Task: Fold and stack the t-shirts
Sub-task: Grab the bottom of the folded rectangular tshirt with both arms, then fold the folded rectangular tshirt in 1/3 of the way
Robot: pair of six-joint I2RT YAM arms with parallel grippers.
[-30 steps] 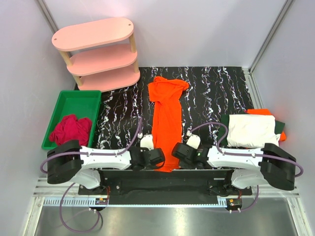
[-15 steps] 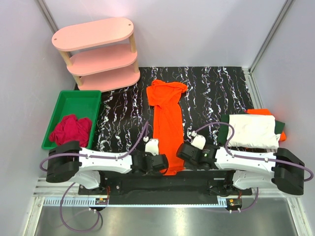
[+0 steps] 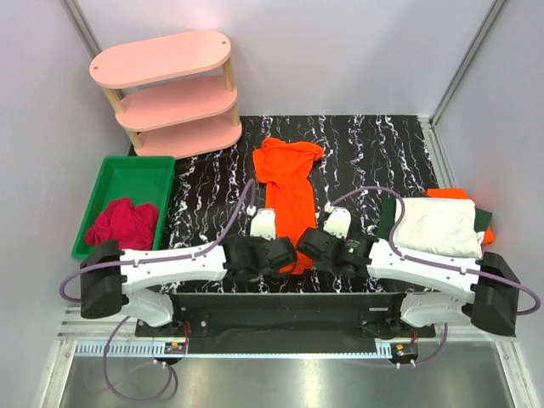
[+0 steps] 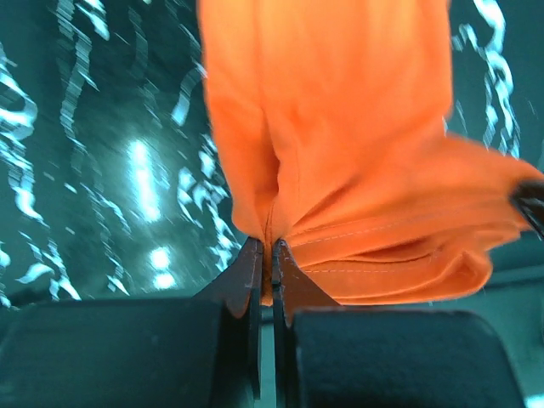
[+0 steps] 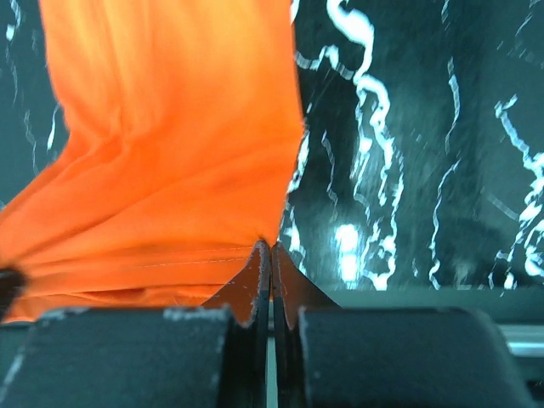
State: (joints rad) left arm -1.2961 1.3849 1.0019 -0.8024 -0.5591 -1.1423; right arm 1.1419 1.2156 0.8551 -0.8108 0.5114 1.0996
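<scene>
At the left edge, one green bin [image 3: 136, 177] holds one red cloth [image 3: 123, 223]. Mid-table, the left gripper [image 4: 265, 246] and right gripper [image 5: 271, 246] each pinch tight on a near hem corner of the one long orange t-shirt [image 3: 289, 191]. Both corners should travel level and together toward the far collar. At the right, three are stacked: white t-shirt [image 3: 435, 225] over dark green t-shirt [image 3: 483, 218] and folded orange t-shirt [image 3: 449, 194].

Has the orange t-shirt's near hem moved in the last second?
Yes. Pinched by the left gripper and right gripper, the orange t-shirt hem has come in from the table near edge, toward the pink shelf end.
</scene>
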